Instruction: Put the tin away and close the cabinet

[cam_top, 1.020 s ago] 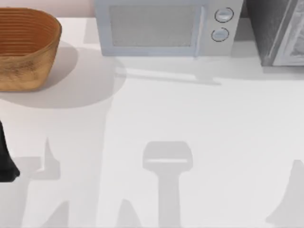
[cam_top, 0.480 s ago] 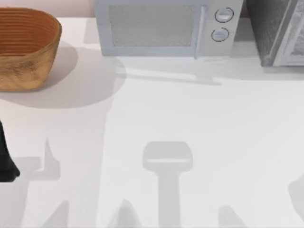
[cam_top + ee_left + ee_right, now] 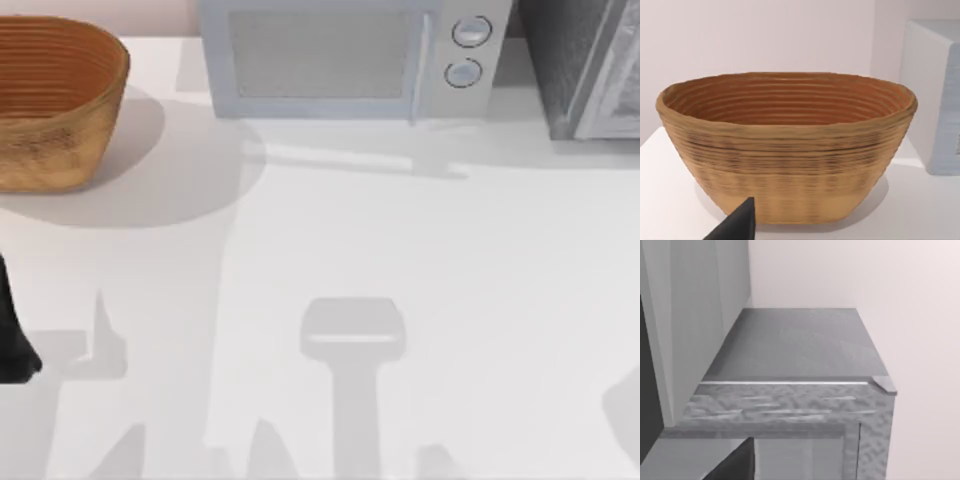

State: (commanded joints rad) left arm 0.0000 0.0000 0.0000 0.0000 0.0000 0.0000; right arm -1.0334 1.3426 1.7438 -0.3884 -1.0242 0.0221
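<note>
Left gripper [image 3: 735, 225]: only a dark fingertip shows in the left wrist view, so I can't tell if it's wide or narrow. It points at the woven basket [image 3: 785, 150], which sits on the white table [image 3: 400, 250] at far left. Left arm [image 3: 12, 335] parked at the table's left edge.

Right gripper [image 3: 732, 465]: one dark tip, spread can't be told either. It's up close to the cabinet [image 3: 795, 370], looking at its speckled grey top and pale door frame. Cabinet stands far right, beside the microwave [image 3: 345, 58]. Can't see the tin.
</note>
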